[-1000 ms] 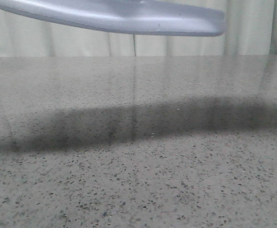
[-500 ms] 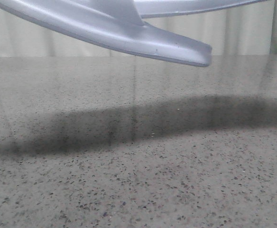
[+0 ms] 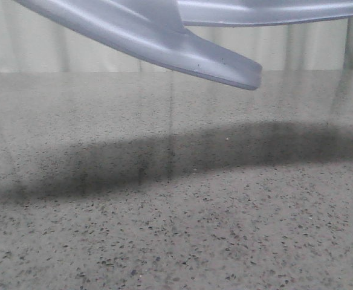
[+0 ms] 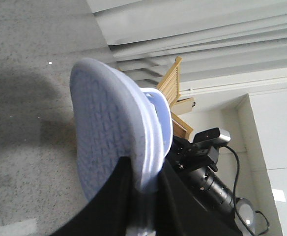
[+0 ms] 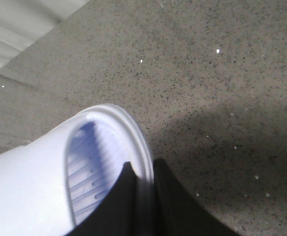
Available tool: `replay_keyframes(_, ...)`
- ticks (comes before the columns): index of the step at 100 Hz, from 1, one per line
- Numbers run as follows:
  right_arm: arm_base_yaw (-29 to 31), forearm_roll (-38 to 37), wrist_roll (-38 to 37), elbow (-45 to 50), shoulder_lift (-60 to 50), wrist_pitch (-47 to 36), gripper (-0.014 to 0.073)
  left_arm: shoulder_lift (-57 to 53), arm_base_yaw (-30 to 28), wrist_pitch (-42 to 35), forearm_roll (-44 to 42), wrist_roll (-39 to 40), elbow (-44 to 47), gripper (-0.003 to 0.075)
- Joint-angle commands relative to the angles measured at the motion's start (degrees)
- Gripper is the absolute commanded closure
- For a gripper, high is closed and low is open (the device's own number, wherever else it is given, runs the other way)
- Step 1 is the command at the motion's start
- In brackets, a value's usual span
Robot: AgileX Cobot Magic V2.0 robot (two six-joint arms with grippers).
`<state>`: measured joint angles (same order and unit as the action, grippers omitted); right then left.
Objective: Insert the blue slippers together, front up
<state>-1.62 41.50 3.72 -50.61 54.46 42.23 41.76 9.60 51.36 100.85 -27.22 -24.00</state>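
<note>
The left claw [image 4: 142, 196] is pinching the edge of one blue slipper [image 4: 109, 142]. Its two black fingers [image 4: 111, 201] squeeze the thick sole from both sides, so it is closed tight on the shoe. In the left wrist view the bumpy bottom of this slipper faces the camera, and the shoe is held up in the air over the gray speckled table [image 4: 20, 59]. A wooden rack [image 4: 170, 86] and a black camera stand [image 4: 207, 162] sit far behind it.

The right claw [image 5: 144, 196] is pinching the other blue slipper [image 5: 45, 182]. Its dark fingers [image 5: 175, 206] grip the rim at one end of the shoe, one finger inside and one outside. You can see the ribbed part where a foot goes and the wide strap over it (the strap fills the corner of the picture). This shoe is up off the table [image 5: 222, 73] too, with a dark shadow under it.

In the front view both slippers hang high over the table [image 3: 176, 241]. One slipper [image 3: 164, 42] slants down, its end pointing low toward the right. The other slipper [image 3: 273, 12] runs flat along the top edge of the picture, behind the first one. They meet near the middle at the top, but I cannot tell if one is pushed into the other. A long dark shadow [image 3: 164, 160] lies across the table below them. No claws show in this view.
</note>
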Motion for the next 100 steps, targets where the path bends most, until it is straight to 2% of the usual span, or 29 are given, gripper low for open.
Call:
replay_keyframes(1,0.2,5.7,0.3,-1.4,-0.2,-3.6,0.0701,0.0,0.1,7.8,5.8,-0.3,-3.9,0.0704)
replay_keyframes(34,0.2,13.0,0.4,-1.4,-0.2,-3.4,0.0701,0.0,0.1,8.3,5.8,-0.5,-6.4,0.0704)
replay_keyframes(60,0.2,21.5,7.5,-1.4,-0.2,-1.5,0.0701,0.0,0.1,8.6,5.8,-0.5,-6.4,0.0704)
replay_keyframes(80,0.2,22.9,10.0,-1.4,1.3,2.9,0.0701,0.0,0.1,8.8,5.8,-0.5,-6.4,0.0704)
replay_keyframes(100,0.2,23.0,13.1,-1.4,1.9,2.0,0.0701,0.0,0.1,8.4,5.8,-0.5,-6.4,0.0704)
